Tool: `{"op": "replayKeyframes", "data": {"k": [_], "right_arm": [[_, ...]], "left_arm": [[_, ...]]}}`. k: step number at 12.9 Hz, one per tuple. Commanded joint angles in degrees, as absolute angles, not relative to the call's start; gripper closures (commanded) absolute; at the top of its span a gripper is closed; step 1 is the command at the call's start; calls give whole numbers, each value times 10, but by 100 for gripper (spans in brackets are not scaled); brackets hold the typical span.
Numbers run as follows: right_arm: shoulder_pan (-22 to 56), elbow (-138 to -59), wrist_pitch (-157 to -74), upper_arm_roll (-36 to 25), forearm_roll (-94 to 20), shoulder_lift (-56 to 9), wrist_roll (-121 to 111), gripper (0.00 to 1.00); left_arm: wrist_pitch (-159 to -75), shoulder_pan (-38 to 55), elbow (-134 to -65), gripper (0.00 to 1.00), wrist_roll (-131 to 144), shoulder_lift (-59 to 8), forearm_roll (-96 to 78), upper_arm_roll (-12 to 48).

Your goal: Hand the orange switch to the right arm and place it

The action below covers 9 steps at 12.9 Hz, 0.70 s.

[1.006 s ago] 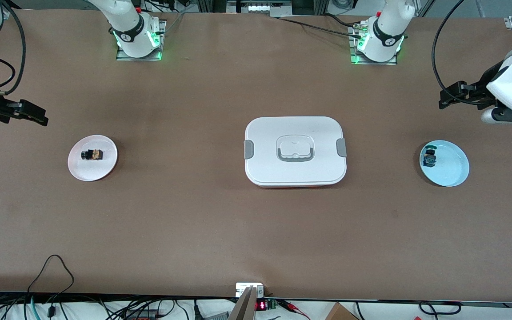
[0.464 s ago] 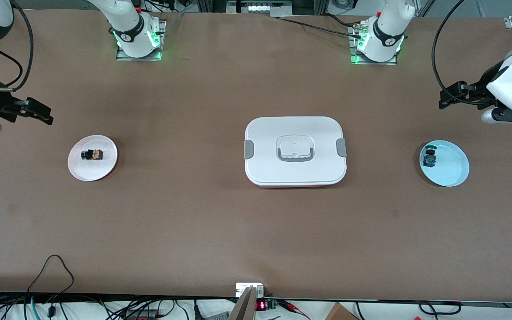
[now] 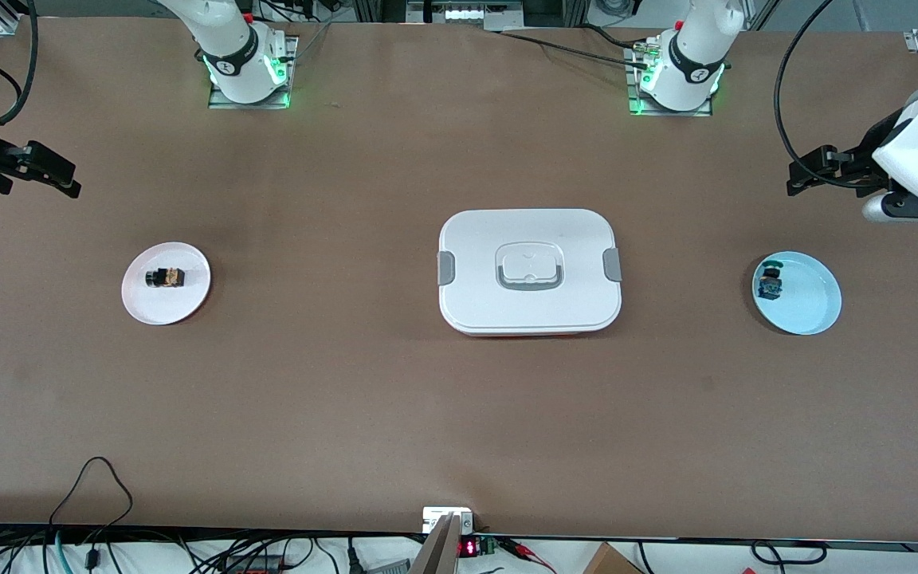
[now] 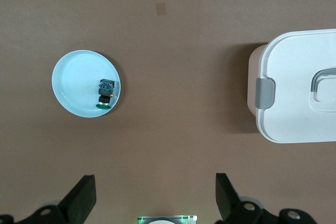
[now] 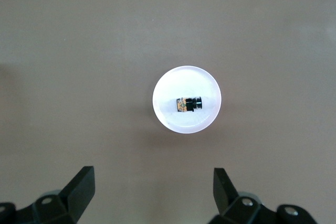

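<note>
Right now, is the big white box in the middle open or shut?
Shut. The white box has its lid lying flat on top, and the grey latch at its end sits down over the rim.

Looks down on a small round white plate (image 5: 187, 99) holding the tiny black-and-orange switch (image 5: 189, 104), on plain brown tabletop (image 5: 79, 51); right gripper (image 5: 153, 192) with black fingers (image 5: 81, 187) spread wide.

I see a brown table (image 3: 363, 399). On it lie a round white plate (image 3: 188, 307), a white rectangular lidded box (image 3: 529, 271) and a round pale-blue dish (image 3: 810, 307).
</note>
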<state>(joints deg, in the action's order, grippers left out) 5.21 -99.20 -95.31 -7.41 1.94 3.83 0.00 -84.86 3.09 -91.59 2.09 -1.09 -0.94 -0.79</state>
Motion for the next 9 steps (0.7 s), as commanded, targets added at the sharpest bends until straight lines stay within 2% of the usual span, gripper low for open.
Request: {"op": "replayKeyframes", "data": {"k": [1,9], "right_arm": [[61,-973,-937,-74,18,33,-4,0],[60,-968,-935,-74,18,31,-8,0]], "left_arm": [[-853,32,-918,0,13,-7,-13,-11],[-853,32,-918,0,13,-7,-13,-11]]}}
